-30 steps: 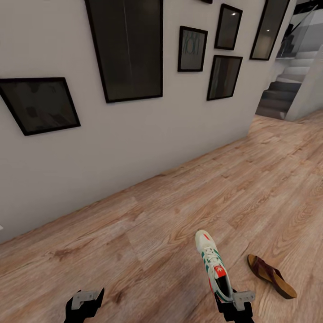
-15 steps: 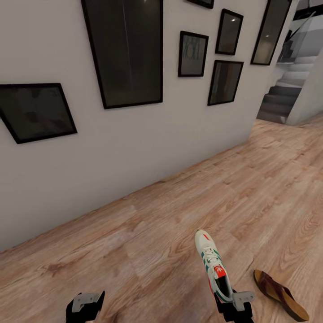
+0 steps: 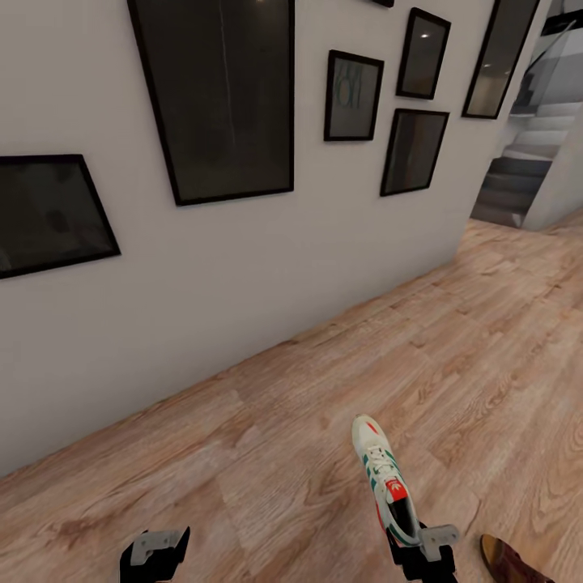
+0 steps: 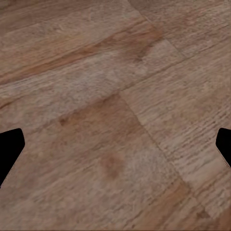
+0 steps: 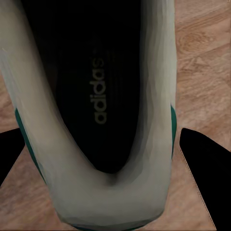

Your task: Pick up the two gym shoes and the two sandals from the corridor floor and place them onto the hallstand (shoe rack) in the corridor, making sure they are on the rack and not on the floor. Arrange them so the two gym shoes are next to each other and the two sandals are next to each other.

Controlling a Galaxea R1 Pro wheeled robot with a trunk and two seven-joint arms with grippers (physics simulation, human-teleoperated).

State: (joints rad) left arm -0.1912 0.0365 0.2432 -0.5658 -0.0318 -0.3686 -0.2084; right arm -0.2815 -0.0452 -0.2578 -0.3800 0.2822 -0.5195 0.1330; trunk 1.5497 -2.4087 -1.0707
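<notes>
One gym shoe (image 3: 385,478), off-white with green stripes and a red tongue, hangs above the corridor floor (image 3: 308,405) with its toe pointing away from me. My right gripper (image 3: 421,544) is shut on its heel. In the right wrist view the shoe's dark inside (image 5: 96,96) lies between the two black fingers (image 5: 204,163). My left gripper (image 3: 154,552) is open and holds nothing, with bare planks under it (image 4: 115,144). The end of one dark brown sandal (image 3: 512,563) lies on the floor at the lower right. The hallstand, the other gym shoe and the other sandal are out of view.
A white wall (image 3: 202,275) with several black-framed pictures (image 3: 219,89) runs along the left and ahead. Grey stairs (image 3: 526,158) rise at the far right. Wood flooring stretches to the right, toward the stairs.
The whole view has shifted. The pictures spread apart and the sandal slid toward the lower right corner, now partly cut off. The shoe stays in my right gripper as before.
</notes>
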